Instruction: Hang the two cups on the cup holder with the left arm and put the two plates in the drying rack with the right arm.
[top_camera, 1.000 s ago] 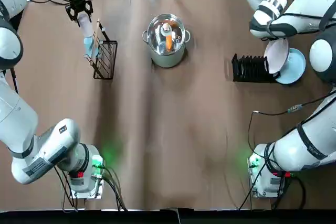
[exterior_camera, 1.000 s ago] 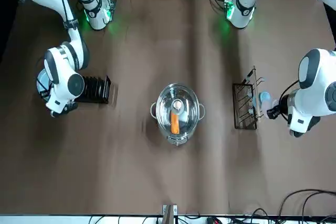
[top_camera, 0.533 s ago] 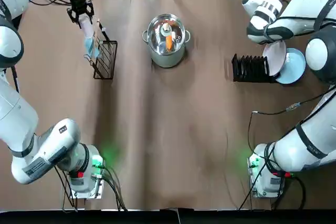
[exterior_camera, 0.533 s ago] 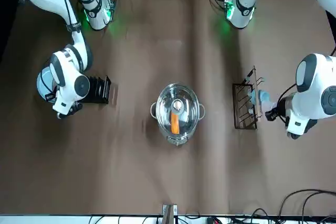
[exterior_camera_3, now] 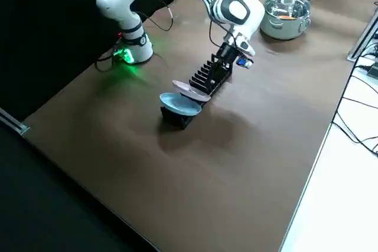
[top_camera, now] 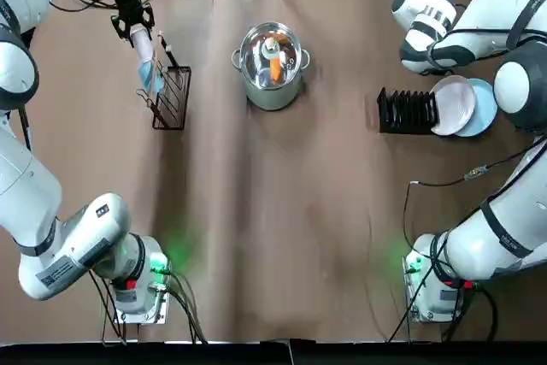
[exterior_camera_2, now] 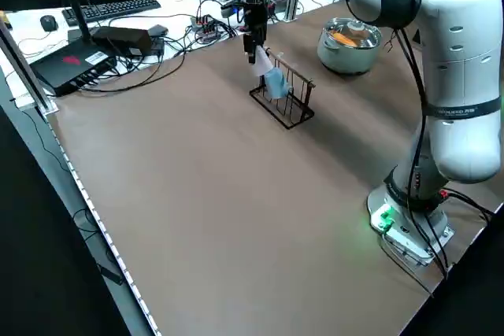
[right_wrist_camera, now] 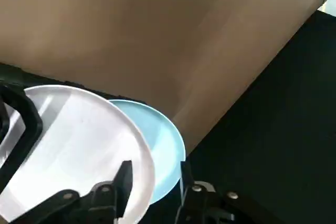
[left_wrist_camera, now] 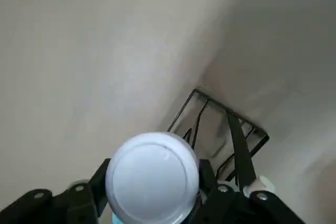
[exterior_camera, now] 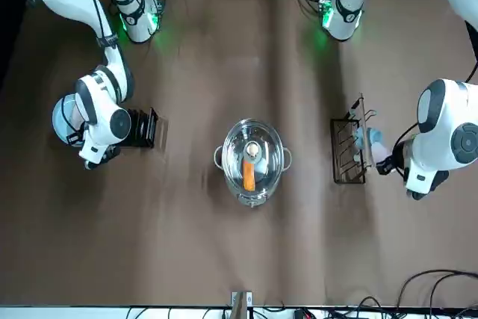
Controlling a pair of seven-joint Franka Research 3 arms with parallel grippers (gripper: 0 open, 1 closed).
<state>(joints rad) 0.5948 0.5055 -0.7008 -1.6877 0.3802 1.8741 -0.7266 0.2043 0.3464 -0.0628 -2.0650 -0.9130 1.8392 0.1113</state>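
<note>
Top view, clock directions on the desk (top_camera: 282, 211) as seen from overhead.

Left pincer (top_camera: 132, 23) at about 11 o'clock, far corner, just above the holder (top_camera: 169, 87). It is clamped on the whitish cup (top_camera: 141, 44); in the left wrist view the cup's round base (left_wrist_camera: 152, 178) sits between the two fingers (left_wrist_camera: 79, 198). The blue cup (top_camera: 149, 79) is at the holder's wooden bar, just nearer the robot than the whitish one; whether the whitish cup already rests on a peg I cannot tell.

Pot (top_camera: 272, 64) at 12 o'clock, an orange item inside, well apart from both arms.

Rack (top_camera: 408, 111) at about 2 o'clock. The white plate (top_camera: 453, 104) leans tilted at the rack's 3 o'clock end, overlapping the blue plate (top_camera: 480, 108), which lies behind it farther toward 3 o'clock. The right side view shows both plates at that end of the rack, tipped low rather than upright in slots.

Right pincer (right_wrist_camera: 152, 182) is by the plates' edge; its fingers stand apart with the white plate's rim between them, possibly not gripping.
</note>
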